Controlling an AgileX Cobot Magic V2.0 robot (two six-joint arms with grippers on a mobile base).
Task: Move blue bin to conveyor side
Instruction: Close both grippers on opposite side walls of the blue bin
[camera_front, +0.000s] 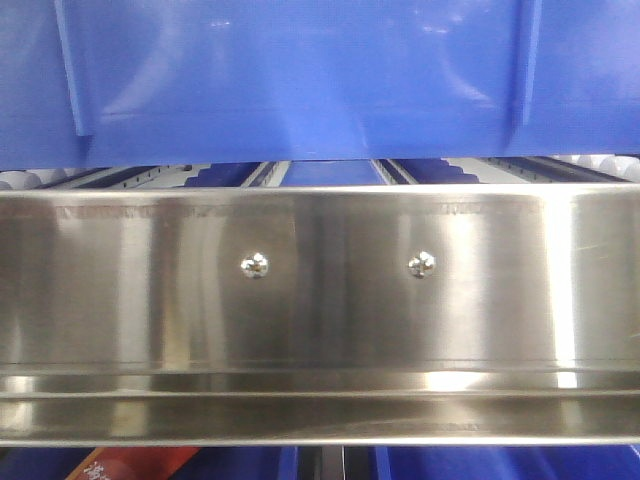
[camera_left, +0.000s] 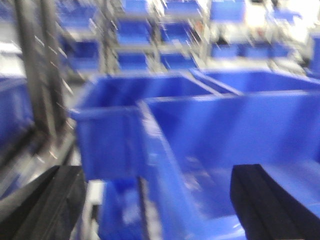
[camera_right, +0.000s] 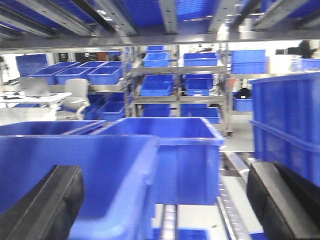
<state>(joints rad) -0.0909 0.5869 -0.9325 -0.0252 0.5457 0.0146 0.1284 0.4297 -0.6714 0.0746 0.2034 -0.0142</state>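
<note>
Here, the left claw (camera_left: 160, 172) is spreading its black fingers (camera_left: 47, 200) wide and gripping nothing, with a top corner of the blue bin (camera_left: 225, 135) showing between them, though this view is blurring. The right claw (camera_right: 167, 172) is likewise gaping wide and empty, hovering above the bin's rim. The bin is sitting at the front edge of the steel rack (camera_front: 320, 300), just behind its rail. A second bin (camera_right: 175, 150) is standing beyond it, and shelves of bins (camera_right: 160, 85) are filling the background.

L-wrist view blurred; blue bin (camera_front: 300, 80) cut off at bottom.
</note>
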